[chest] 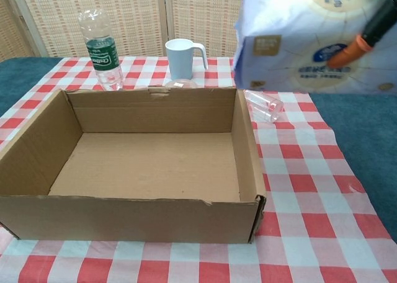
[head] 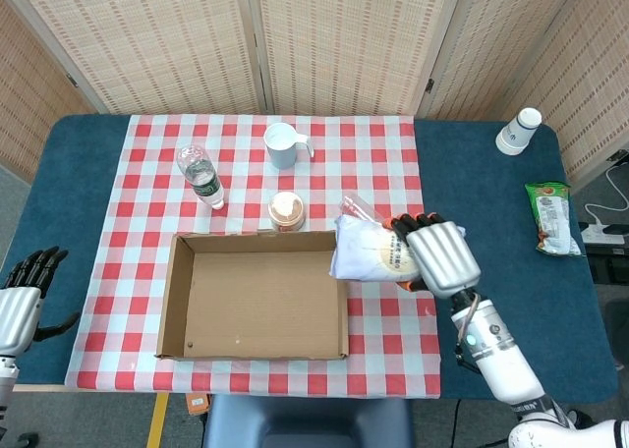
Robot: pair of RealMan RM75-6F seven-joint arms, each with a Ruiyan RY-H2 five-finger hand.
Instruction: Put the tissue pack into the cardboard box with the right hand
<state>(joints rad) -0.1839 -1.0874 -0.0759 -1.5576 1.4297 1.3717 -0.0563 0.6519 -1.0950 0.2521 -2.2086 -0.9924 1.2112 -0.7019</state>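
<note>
My right hand (head: 435, 256) holds the white and lavender tissue pack (head: 366, 252) in the air, just over the right wall of the open cardboard box (head: 179, 301). In the chest view the tissue pack (chest: 304, 41) hangs high at the upper right, and of the right hand (chest: 366, 31) only dark fingers with orange tips show, wrapped over the pack. The cardboard box (chest: 245, 146) holds nothing. My left hand (head: 20, 296) hovers over the table's left end with its fingers apart and nothing in it.
Behind the box stand a water bottle (head: 200, 176), a light blue mug (head: 282, 145) and a small round jar (head: 287, 210). A clear plastic cup (chest: 263, 104) lies on its side right of the box. A paper cup stack (head: 518, 131) and a green snack bag (head: 550, 217) sit far right.
</note>
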